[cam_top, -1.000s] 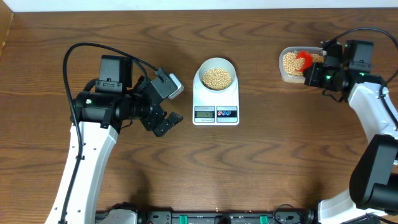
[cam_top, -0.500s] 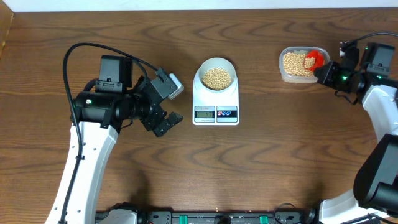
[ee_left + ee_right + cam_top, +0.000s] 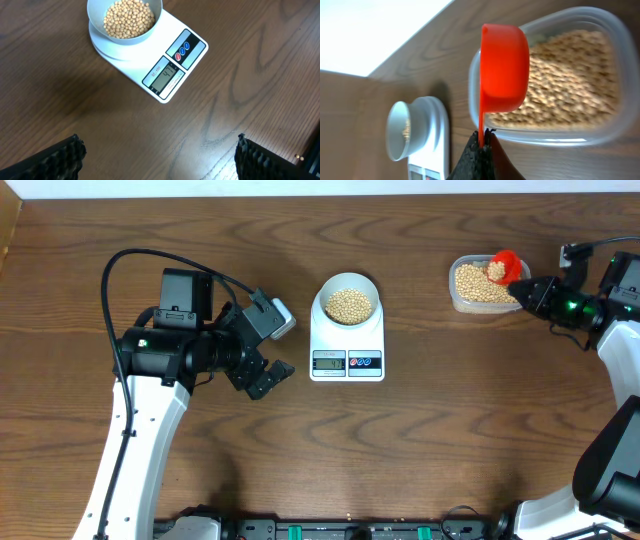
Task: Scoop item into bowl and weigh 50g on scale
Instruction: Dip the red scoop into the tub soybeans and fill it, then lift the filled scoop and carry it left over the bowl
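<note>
The pale bowl (image 3: 350,277) stands on the white scale (image 3: 347,345), partly filled with tan beans (image 3: 349,304). More beans (image 3: 476,282) fill a clear tub (image 3: 455,285) at the far right. My right gripper (image 3: 530,288) is shut on the handle of a red scoop (image 3: 505,268), whose cup hangs over the tub's far right corner. The right wrist view shows the scoop (image 3: 504,62) on its side above the tub (image 3: 555,136), with the gripper (image 3: 482,142) clamped on the thin handle. My left gripper (image 3: 275,348) is open and empty, left of the scale. The left wrist view shows the bowl (image 3: 95,25) and scale (image 3: 195,37).
The scale's display (image 3: 329,361) and three round buttons (image 3: 365,361) face the table's near edge. Brown wood table (image 3: 450,420) lies all around. The left arm's black cable (image 3: 120,265) loops over the left side.
My right gripper has drawn back to the right, carrying the red scoop from the tub's middle to its far right corner. The left arm, bowl and scale have not moved.
</note>
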### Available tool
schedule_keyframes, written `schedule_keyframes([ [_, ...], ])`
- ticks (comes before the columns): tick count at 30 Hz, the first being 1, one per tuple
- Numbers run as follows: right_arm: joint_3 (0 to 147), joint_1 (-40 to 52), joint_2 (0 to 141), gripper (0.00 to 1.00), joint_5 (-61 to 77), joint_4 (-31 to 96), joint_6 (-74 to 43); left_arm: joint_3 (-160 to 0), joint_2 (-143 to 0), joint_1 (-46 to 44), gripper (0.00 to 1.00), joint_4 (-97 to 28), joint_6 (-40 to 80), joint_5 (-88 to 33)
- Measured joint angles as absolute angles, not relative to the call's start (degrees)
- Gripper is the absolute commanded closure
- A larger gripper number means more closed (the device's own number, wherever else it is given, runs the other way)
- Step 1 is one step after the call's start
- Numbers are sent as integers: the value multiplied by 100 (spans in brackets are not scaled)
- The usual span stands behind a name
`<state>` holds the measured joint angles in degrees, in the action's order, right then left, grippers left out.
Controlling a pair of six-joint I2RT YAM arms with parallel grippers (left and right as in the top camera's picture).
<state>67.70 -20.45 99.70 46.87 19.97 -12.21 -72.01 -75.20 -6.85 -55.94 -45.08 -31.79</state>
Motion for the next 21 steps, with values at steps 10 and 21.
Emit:
schedule_keyframes([
  [10,6770,-1787,9970,99,5465,1457,-1352,-7201,-7520,-685,2,-5594,-4508,-3181],
  [21,6770,-657,9968,99,5599,1022,-1619,-7201,-7520,-685,2,-5594,-4508,-3181],
])
